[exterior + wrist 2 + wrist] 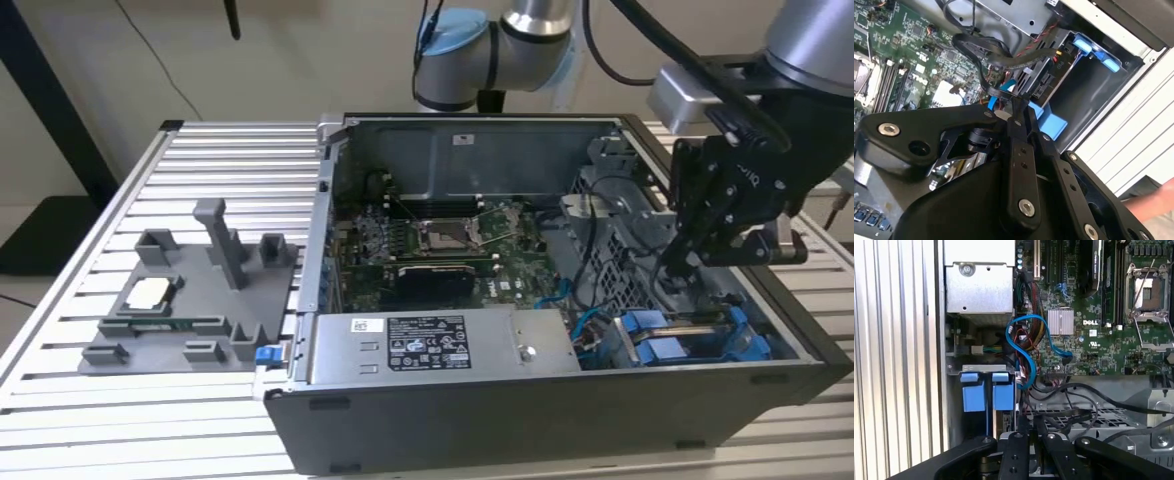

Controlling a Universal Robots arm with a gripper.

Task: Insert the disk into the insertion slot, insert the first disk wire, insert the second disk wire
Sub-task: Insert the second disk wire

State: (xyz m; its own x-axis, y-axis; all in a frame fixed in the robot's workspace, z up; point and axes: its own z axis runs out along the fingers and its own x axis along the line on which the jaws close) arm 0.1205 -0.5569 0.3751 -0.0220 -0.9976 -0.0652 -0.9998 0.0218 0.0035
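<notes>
**Gripper and arm.** One black two-fingered gripper hung from the single grey robot arm, inside the open dark grey metal computer case above its drive bay. In the second wrist view the gripper had its fingers pressed together. A black cable ran right up to the tips, but whether it was pinched could not be told.

**Disk.** The disk in its bright blue plastic carrier frame sat in the bay slot just beside the gripper. Two blue end pieces showed side by side, and it could not be told whether they belonged to one carrier or two.

**Step in hand.** Judged from this, the disk was already inserted and wire insertion was under way. Seating a plug would call for square alignment with the drive's socket and a straight, gentle push.

**Surroundings.**
- One green motherboard.
- One looped blue flat cable.
- One silver labelled power supply box.
- One grey plastic fixture tray, right beside the case on the one ribbed aluminium table.
</notes>
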